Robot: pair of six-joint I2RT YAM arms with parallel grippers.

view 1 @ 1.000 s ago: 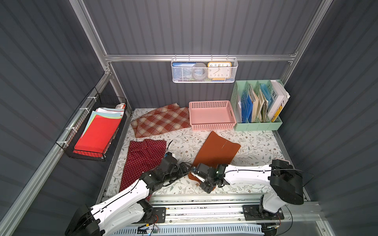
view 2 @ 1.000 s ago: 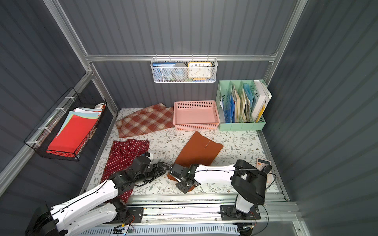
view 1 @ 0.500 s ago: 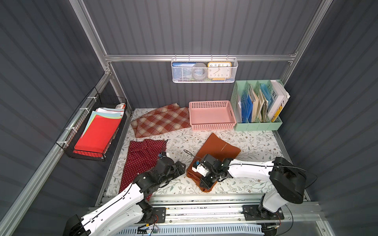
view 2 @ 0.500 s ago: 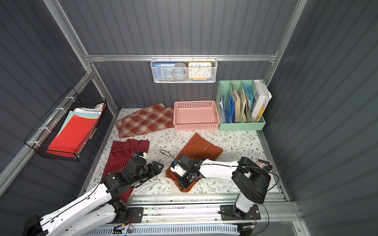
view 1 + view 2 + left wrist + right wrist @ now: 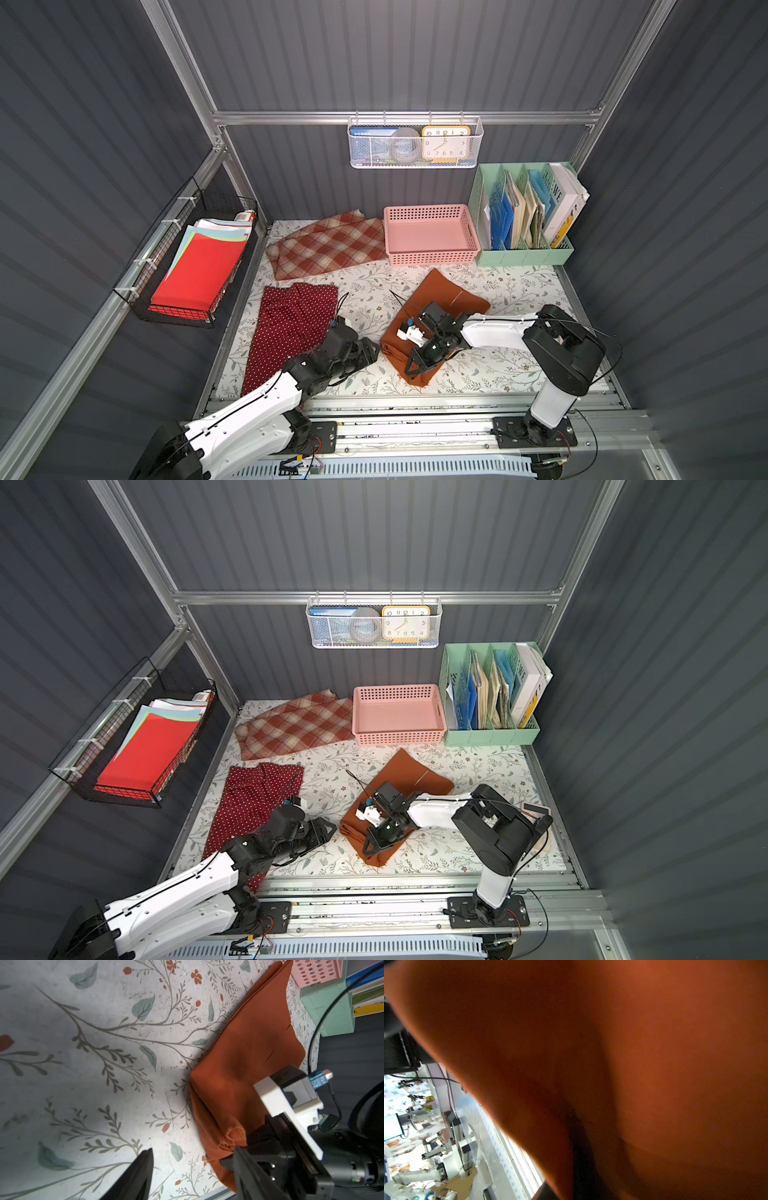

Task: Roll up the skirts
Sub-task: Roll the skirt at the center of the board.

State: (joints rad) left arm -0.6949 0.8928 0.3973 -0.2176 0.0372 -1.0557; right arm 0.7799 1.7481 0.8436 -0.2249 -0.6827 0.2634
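wire wall basket (image 5: 174,309): hangs on the left wall at 9 o'clock, off the floral mat (image 5: 498,365); holds flat red paper sheets (image 5: 199,274).
polka-dot skirt (image 5: 291,324): dark red, flat along the mat's left edge at 8 o'clock; its near corner lies under the left arm.
plaid skirt (image 5: 328,247): flat at 11 o'clock, its right edge just beside the pink basket (image 5: 432,259).
left gripper (image 5: 371,352): low over bare mat between the polka-dot skirt and the rust-orange skirt (image 5: 451,297), pointing to 3 o'clock. Jaws partly apart, nothing between them. In the left wrist view one finger (image 5: 247,1165) reaches the orange cloth's bunched edge.
rust-orange skirt: diagonal at mid-mat, far corner at 12 o'clock near the pink basket, near end doubled over in a thick fold at 6 o'clock.
right gripper (image 5: 417,368): lies across that fold, jaws closed, pinching the orange cloth; the cloth fills its wrist view.
mesh rail basket (image 5: 415,164): on the back wall at 12 o'clock, with a clock (image 5: 446,143) inside.
mint file organiser (image 5: 523,255): at 1 o'clock, touching the pink basket's right side.
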